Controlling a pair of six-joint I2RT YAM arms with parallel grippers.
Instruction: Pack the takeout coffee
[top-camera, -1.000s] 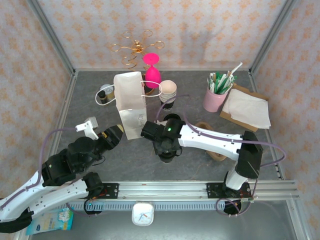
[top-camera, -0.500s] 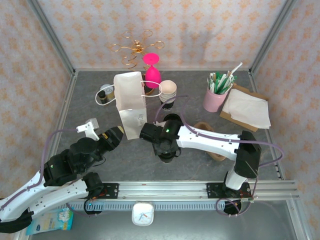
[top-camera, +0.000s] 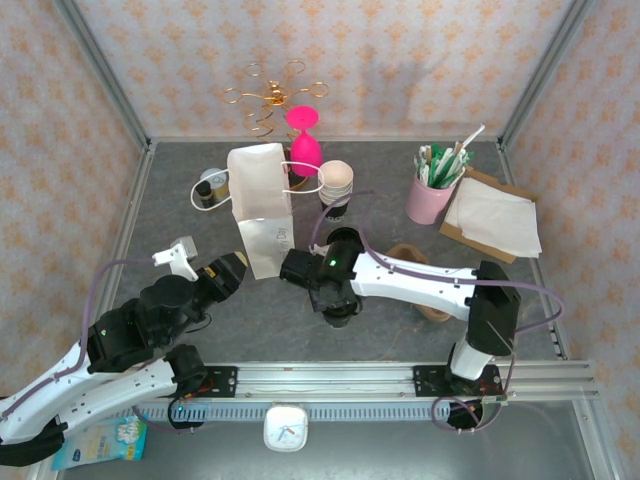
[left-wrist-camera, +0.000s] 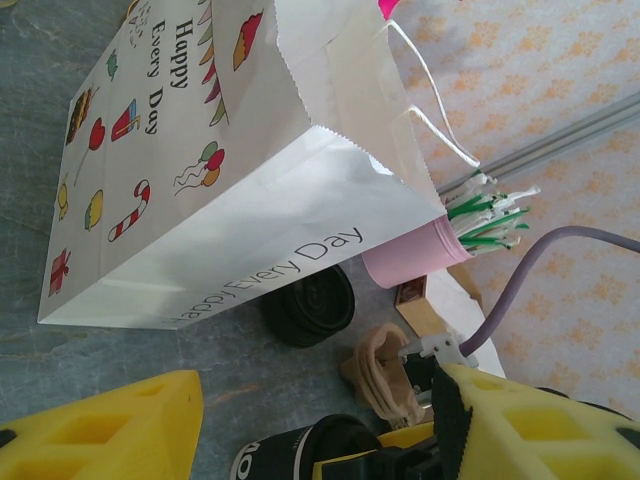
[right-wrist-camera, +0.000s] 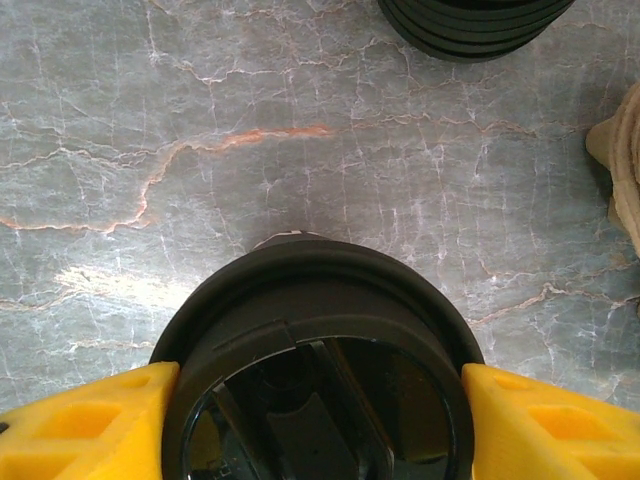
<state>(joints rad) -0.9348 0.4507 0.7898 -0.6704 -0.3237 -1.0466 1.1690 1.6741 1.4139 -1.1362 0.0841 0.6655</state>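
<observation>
Grey marbled table (top-camera: 400, 165) spans my overhead view. The biggest thing on it is the white paper bag (top-camera: 260, 205), which stands upright left of centre with its mouth open and "Happy Every Day" printed along its side. My left gripper (top-camera: 228, 270) hangs just near of the bag. Its yellow fingers (left-wrist-camera: 100, 430) are spread wide, with nothing between them.

My right gripper (right-wrist-camera: 318, 385) is near the table's centre, right of the bag. Its fingers (right-wrist-camera: 550, 420) are pressed against both sides of the takeout coffee (right-wrist-camera: 315, 300), clamping it at the round black lid. I cannot tell whether the cup's base rests on the table.

White napkins (top-camera: 495, 215) lie on a brown board at the far right, with the pink cup of straws (top-camera: 428, 200) just left of them. The brown pulp carrier (left-wrist-camera: 385, 370) lies right of the coffee and apart from it. A stack of black lids (right-wrist-camera: 475, 25) sits just beyond the coffee, on the far side.
</observation>
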